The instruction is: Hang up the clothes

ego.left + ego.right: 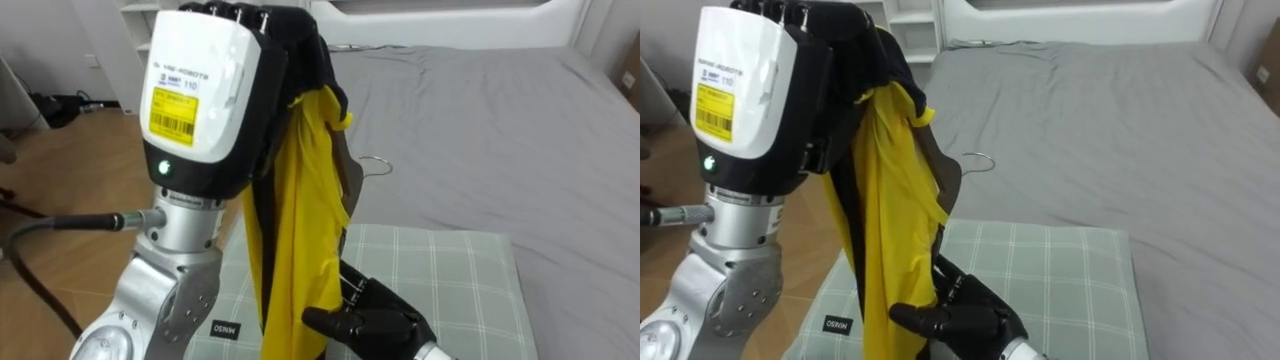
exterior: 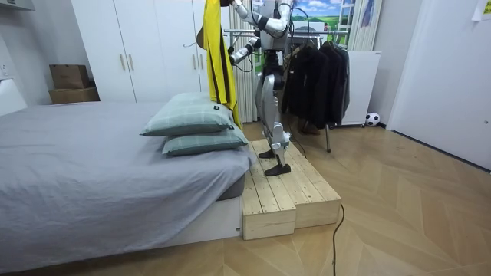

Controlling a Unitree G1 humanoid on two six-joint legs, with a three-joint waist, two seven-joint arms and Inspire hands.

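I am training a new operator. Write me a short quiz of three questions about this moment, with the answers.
1. True or false: the yellow garment lies folded in a pile.
2. What holds the garment up high? A. the left robot hand B. a person's hand C. a wall hook
3. Short answer: which checked thing lies under the right robot hand?
Key: 1 false; 2 A; 3 the pillow.
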